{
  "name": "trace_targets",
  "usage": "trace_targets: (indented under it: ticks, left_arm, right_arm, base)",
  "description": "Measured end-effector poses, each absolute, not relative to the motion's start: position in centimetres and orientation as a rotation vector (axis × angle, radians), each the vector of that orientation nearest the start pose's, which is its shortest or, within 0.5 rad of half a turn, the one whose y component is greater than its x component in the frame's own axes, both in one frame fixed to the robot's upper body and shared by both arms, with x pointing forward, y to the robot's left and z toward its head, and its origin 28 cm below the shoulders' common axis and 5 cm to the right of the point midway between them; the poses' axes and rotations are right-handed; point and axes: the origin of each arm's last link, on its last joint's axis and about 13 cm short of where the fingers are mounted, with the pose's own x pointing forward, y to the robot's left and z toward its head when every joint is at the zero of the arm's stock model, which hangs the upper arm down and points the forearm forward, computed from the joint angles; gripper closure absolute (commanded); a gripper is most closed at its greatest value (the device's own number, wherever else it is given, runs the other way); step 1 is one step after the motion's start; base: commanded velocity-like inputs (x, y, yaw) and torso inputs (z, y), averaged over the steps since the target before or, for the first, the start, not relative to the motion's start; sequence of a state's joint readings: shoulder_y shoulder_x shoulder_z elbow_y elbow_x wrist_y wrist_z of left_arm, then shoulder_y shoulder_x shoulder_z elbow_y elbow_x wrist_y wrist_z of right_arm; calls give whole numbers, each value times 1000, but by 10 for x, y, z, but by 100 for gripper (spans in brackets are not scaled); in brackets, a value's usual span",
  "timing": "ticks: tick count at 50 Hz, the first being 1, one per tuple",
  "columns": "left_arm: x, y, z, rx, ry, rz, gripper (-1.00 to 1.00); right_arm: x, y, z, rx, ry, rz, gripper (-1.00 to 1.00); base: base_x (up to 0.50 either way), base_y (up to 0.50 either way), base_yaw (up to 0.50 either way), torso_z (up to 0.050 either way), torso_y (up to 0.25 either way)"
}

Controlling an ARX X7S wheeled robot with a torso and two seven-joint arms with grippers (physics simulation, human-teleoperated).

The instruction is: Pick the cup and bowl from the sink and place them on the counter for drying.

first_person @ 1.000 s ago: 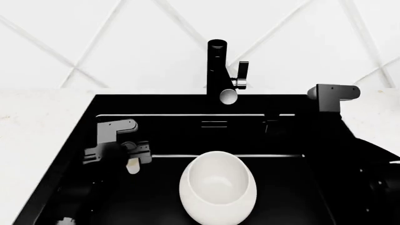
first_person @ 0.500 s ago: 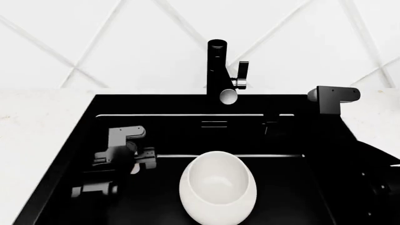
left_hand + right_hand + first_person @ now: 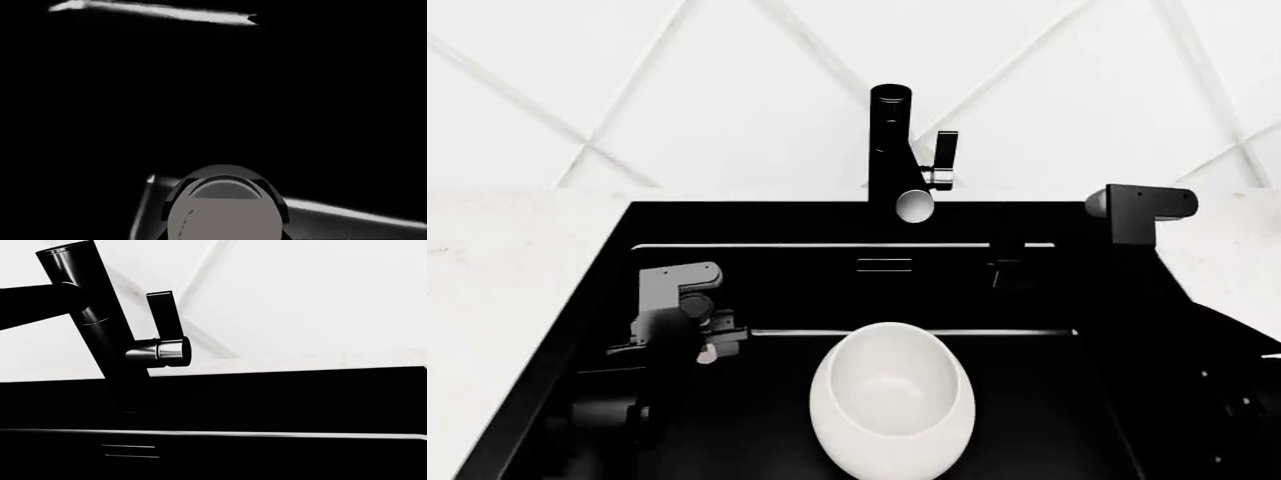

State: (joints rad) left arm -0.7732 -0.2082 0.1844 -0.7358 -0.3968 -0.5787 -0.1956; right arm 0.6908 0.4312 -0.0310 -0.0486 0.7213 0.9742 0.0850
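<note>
Black sink [image 3: 827, 225]; left claw [image 3: 705, 340] grips cup [image 3: 223, 212].

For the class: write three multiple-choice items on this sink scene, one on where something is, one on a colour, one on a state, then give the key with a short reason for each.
1. Where is the bowl?
A. On the counter
B. Inside the sink
C. Under the faucet spout on a rack

2. What colour is the sink basin?
A. Black
B. Steel grey
C. White

3. How does the bowl sit?
A. Upside down
C. Open side up
B. Held in the right pincer

Key:
1 B: the bowl sits within the dark walls of the sink, not on the counter.
2 A: the basin is matte black against the white worktop.
3 C: its hollow inside faces the head camera, and nothing grips it; the left pincer is down in the sink at the cup, beside the bowl.
</note>
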Motion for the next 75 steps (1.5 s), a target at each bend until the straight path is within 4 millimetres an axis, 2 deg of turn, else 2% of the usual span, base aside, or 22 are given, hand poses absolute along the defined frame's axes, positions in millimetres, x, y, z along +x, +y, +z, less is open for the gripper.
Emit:
trace_targets:
  ticks: [6, 21, 31, 39, 61, 75]
  left_arm:
    - [334, 250, 79, -89, 548, 140, 100]
    - [316, 247, 171, -19, 474, 71, 100]
    - [312, 258, 222, 24, 413, 92, 100]
    - [305, 273, 250, 17, 386, 162, 100]
    - [279, 324, 273, 75, 434, 427, 100]
    - [270, 347, 269, 85, 496, 522, 100]
  right_arm:
    - [307, -172, 168, 148, 264, 168, -100]
    - [307, -172, 164, 157, 278, 176, -100]
    - [306, -173, 162, 162, 285, 175, -100]
    - [306, -173, 161, 162, 289, 176, -100]
    - [307, -171, 155, 166, 300, 186, -100]
    - [307, -170, 152, 170, 306, 188, -100]
  base:
    - [0, 0, 0, 0, 0]
    - [0, 0, 0, 0, 1]
    - [0, 0, 0, 0, 0]
    - [0, 0, 0, 0, 0]
    - [0, 0, 0, 0, 0]
    - [0, 0, 0, 0, 0]
